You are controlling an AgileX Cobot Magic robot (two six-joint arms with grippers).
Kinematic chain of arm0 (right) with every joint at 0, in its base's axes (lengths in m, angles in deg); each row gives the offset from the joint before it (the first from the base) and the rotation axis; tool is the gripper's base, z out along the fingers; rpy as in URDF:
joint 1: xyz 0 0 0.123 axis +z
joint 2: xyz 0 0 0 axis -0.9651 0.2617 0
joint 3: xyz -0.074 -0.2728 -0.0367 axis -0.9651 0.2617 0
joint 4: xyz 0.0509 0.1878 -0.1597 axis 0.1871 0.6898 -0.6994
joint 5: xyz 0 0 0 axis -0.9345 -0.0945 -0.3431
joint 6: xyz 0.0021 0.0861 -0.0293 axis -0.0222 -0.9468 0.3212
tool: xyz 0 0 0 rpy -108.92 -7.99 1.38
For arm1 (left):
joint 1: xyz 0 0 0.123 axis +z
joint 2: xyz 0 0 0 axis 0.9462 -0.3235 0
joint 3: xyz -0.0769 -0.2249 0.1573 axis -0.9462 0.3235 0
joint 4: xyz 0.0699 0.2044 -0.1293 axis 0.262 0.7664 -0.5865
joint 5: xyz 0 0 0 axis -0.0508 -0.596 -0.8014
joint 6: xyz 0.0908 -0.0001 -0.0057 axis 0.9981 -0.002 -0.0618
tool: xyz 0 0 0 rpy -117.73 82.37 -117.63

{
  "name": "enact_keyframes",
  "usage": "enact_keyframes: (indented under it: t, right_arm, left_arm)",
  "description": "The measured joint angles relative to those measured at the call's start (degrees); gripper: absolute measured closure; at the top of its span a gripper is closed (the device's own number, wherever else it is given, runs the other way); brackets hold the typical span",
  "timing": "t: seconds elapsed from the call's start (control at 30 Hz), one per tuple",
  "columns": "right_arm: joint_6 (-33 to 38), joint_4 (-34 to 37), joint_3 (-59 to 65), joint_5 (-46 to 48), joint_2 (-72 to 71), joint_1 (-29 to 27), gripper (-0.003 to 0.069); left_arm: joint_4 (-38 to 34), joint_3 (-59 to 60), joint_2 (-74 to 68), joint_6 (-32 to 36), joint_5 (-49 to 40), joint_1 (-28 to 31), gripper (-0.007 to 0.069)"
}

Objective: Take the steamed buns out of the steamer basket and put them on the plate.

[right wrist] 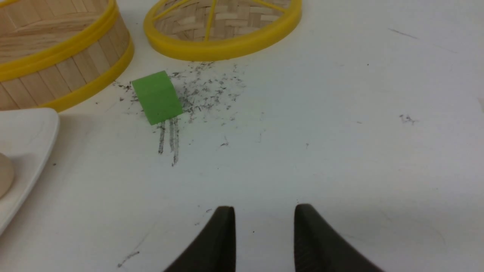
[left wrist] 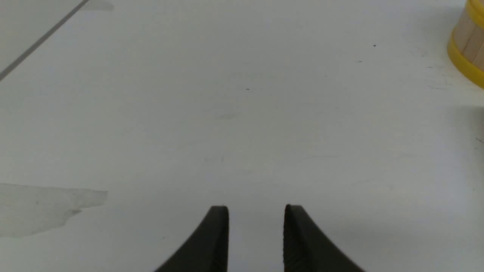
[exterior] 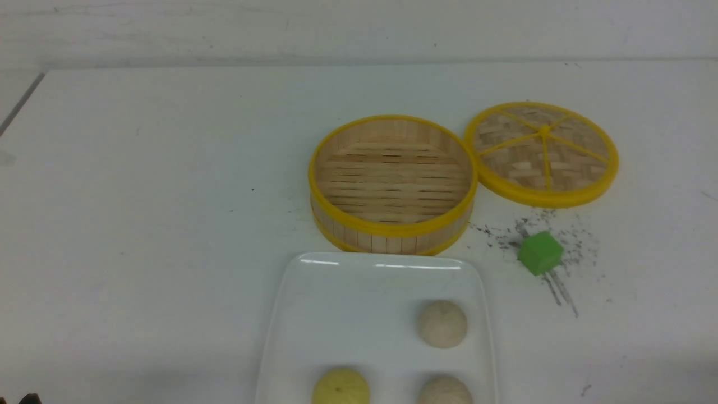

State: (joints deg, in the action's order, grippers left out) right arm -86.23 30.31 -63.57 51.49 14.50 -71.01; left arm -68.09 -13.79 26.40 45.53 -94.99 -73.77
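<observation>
Three steamed buns lie on the white plate [exterior: 336, 303] at the front: a beige one [exterior: 442, 323], a second beige one [exterior: 445, 391] at the frame's bottom edge, and a pale yellow-green one [exterior: 340, 386]. Behind the plate stands the steamer basket [exterior: 392, 224] with nothing on its slatted floor. Only a dark bit of my left arm shows in the front view, at the bottom left corner. My left gripper [left wrist: 256, 208] hangs open over bare table, the basket's wall [left wrist: 469, 41] far off at the frame's edge. My right gripper [right wrist: 264, 208] is open over bare table too, well away from the plate's corner [right wrist: 30, 128].
The flat woven lid [exterior: 542, 152] lies right of the basket. A green cube [exterior: 540, 253] sits among dark scuff marks in front of the lid, also seen as the cube [right wrist: 157, 97] in the right wrist view. A grey patch [left wrist: 41, 207] marks the table on the left.
</observation>
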Motion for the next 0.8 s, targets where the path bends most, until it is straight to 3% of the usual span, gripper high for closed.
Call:
enact_keyframes:
  t: [0.8]
  right_arm:
    - [0.0, 0.0, 0.0, -0.1, 0.0, 0.0, 0.0417]
  left_arm:
    - [2.6, 0.0, 0.0, 0.0, -0.1, 0.0, 0.0384]
